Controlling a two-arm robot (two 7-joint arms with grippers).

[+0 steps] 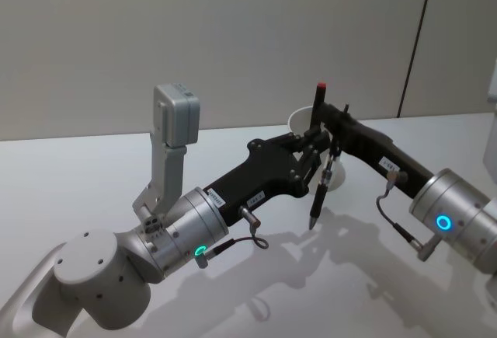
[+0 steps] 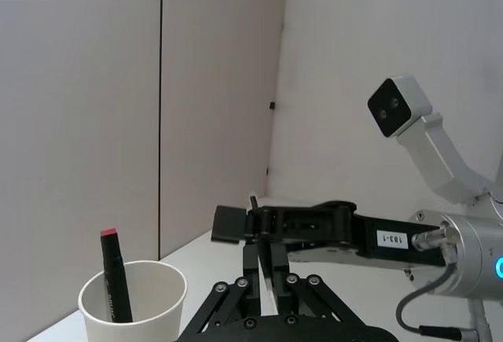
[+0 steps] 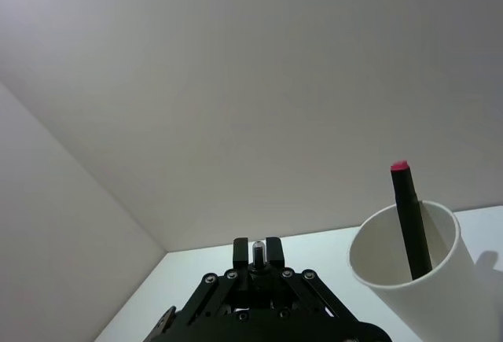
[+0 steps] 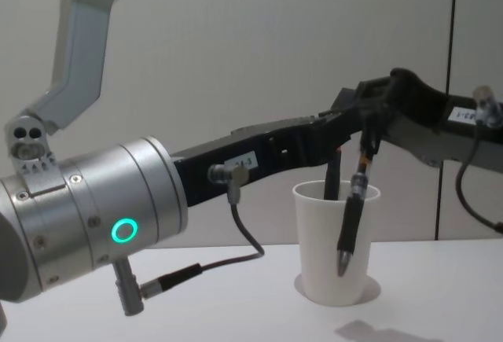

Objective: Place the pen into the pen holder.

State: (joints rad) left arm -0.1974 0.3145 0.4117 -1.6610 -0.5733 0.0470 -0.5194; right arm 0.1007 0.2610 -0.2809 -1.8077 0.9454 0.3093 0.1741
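White table (image 1: 93, 175): one cup (image 4: 334, 240), two pens (image 4: 350, 228).

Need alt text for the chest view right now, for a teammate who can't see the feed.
A black pen hangs tip down in front of the white paper cup, outside it, gripped near its top by the right hand reaching in from the right. The left hand extends from the left to the same spot above the cup, where another dark pen already stands inside.

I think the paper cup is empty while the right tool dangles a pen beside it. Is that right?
Not quite. The paper cup is not empty: the right wrist view shows a red-capped pen already standing in it. The right tool does dangle a second pen beside it.
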